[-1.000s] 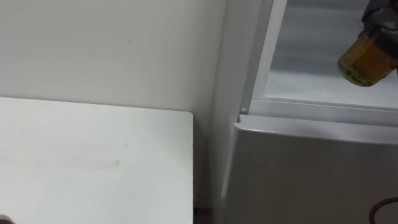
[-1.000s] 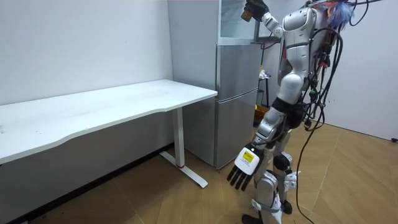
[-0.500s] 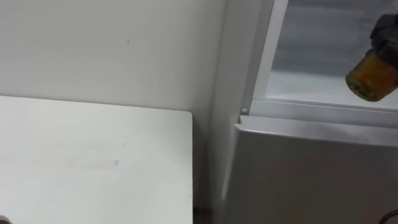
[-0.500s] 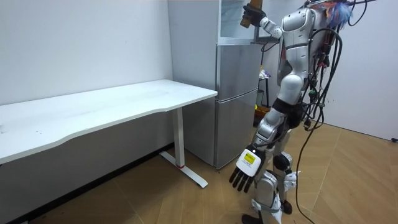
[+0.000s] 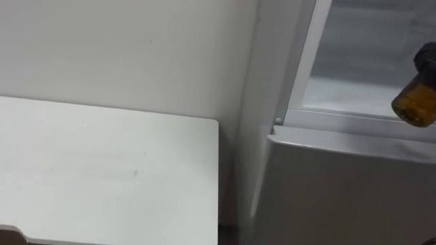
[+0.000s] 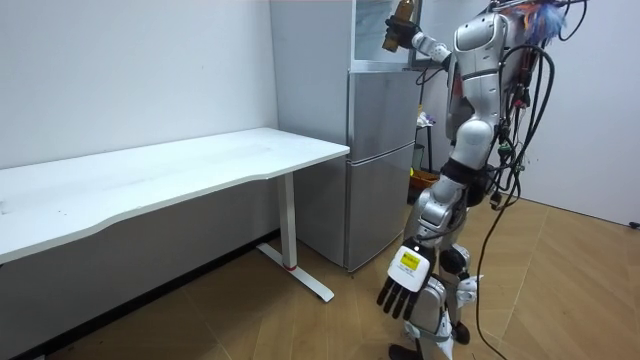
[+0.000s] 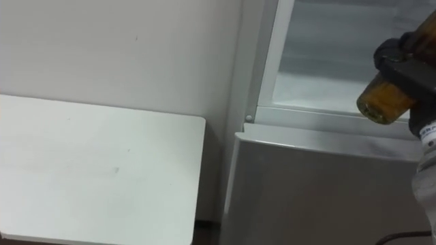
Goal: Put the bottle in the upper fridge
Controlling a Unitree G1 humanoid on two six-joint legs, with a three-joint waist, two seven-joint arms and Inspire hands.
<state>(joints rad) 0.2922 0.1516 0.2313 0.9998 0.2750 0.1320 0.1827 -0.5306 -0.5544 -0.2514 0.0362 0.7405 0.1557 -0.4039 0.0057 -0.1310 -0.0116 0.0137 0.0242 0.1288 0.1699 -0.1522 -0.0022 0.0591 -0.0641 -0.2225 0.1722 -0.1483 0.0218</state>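
Right hand (image 7: 403,56) is clutching the amber bottle (image 7: 380,102), fingers curled round its middle, at the mouth of the open upper fridge compartment (image 7: 320,75) — base tilting downward, shelf lying beyond; left hand (image 6: 405,285) is hanging slack.

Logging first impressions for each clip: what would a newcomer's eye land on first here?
First, the amber bottle, gripped in the raised right hand at the mouth of the open upper compartment of the fridge. Next come the large white table beside the fridge and the left hand hanging open by the robot's leg.
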